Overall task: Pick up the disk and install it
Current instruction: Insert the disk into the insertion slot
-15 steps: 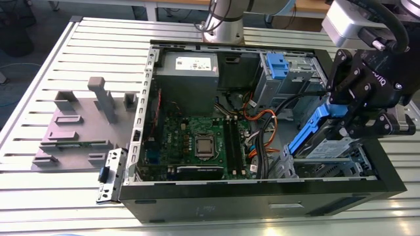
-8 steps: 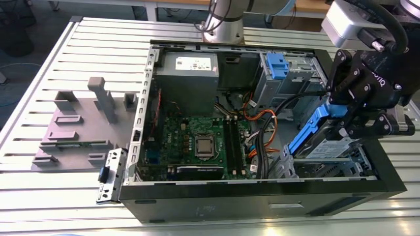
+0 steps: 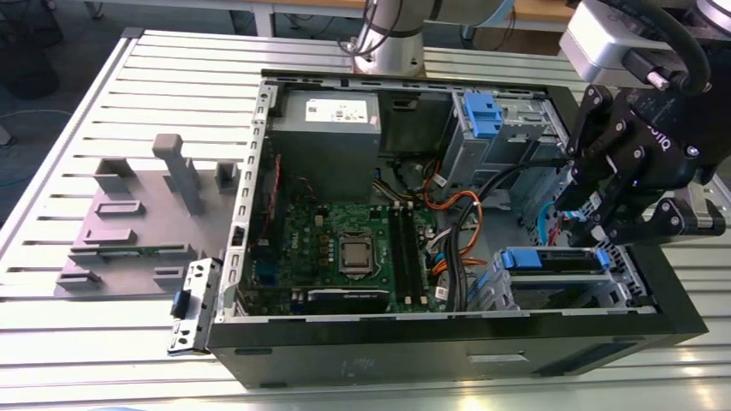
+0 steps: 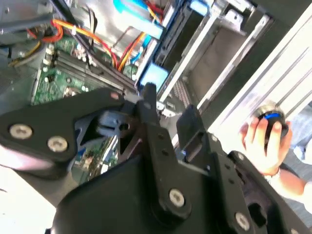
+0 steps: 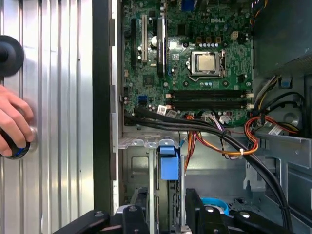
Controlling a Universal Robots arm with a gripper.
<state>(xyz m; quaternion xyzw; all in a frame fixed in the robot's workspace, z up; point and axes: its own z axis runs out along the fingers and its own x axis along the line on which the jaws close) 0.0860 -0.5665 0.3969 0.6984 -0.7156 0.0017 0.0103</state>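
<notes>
The disk (image 3: 556, 259) sits edge-up in the lower drive cage of the open computer case (image 3: 457, 330), at the exterior view's right. Its blue frame end (image 5: 169, 163) faces the motherboard and also appears in the second wrist view (image 4: 155, 74). My black gripper (image 3: 600, 229) hangs over the disk's far end, inside the case. In both wrist views its two fingers stand apart on either side of the cage rail, open, with nothing gripped between them (image 5: 168, 217) (image 4: 168, 105).
A green motherboard (image 3: 354, 248), a grey power supply box (image 3: 331, 116) and orange and black cables (image 5: 229, 141) fill the case. A second blue caddy (image 3: 480, 116) sits in the upper bay. A grey fixture (image 3: 137, 223) stands on the slatted table. A person's hand (image 5: 12, 124) rests on a button.
</notes>
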